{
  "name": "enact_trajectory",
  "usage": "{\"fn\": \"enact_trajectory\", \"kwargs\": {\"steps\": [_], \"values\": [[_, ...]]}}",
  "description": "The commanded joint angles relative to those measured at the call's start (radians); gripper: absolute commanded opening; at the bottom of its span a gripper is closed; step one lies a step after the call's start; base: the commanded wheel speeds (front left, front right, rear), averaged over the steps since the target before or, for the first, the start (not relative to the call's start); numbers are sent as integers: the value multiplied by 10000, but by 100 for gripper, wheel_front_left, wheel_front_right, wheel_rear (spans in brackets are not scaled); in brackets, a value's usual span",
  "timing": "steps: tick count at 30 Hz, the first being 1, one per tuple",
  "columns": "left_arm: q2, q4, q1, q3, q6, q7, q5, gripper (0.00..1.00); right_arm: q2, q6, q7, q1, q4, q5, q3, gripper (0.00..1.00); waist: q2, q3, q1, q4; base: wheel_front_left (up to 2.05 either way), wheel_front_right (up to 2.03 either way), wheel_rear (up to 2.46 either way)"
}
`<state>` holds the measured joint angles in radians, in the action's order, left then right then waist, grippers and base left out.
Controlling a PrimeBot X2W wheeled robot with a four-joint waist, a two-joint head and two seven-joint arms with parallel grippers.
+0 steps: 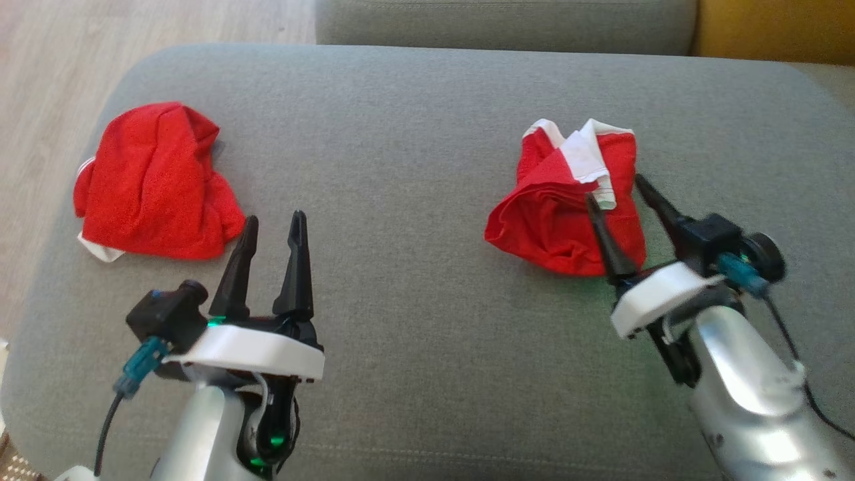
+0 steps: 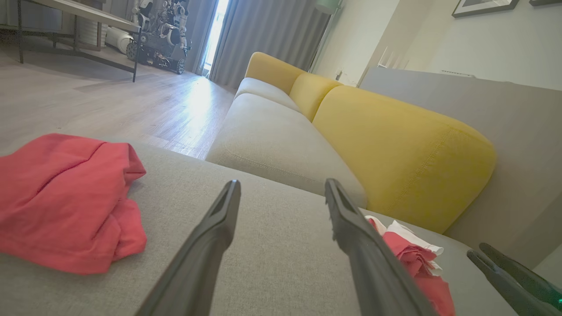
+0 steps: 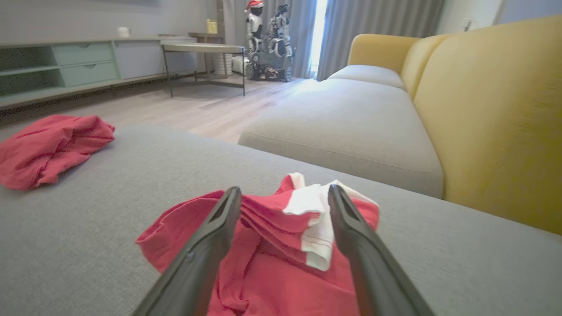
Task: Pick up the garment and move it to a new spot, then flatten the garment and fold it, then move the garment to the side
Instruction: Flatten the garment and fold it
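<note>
Right wrist view: the right gripper has its two fingers spread wide and is not closed on anything. The crumpled red garment, white trim showing, lies between and beneath them on the grey cushion. In the head view the left gripper also holds its fingers apart, with a second red garment near the outer side of its left finger.
</note>
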<state>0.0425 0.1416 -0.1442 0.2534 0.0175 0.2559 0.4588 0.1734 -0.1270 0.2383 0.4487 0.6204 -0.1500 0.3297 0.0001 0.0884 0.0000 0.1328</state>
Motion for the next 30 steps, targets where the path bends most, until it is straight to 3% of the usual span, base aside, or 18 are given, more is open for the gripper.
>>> {"fn": "enact_trajectory", "kwargs": {"steps": [1,6,14,21,30], "values": [[77,-428,-169,-340,29,59,-87,100,52,-37,12,-190,-636,-71,-222,100,-1,-43,0,-112,0,0,0],[77,-646,-128,-365,-14,59,-90,100,-55,-37,-137,-1006,-1715,169,-1357,100,-1,-67,0,-300,0,0,0],[77,-1099,-30,-360,-74,59,-30,100,-864,-37,-49,-2523,-3636,1043,-3390,100,-1,-45,0,-619,0,0,0],[77,-1155,110,-191,-110,59,-55,100,-1192,-37,89,-3141,-4011,1449,-3724,100,-1,41,0,-822,0,0,0],[77,-1206,-49,-23,-184,59,-50,100,-1229,-37,92,-2736,-4004,1239,-3710,100,-1,526,0,-714,0,0,0]]}}
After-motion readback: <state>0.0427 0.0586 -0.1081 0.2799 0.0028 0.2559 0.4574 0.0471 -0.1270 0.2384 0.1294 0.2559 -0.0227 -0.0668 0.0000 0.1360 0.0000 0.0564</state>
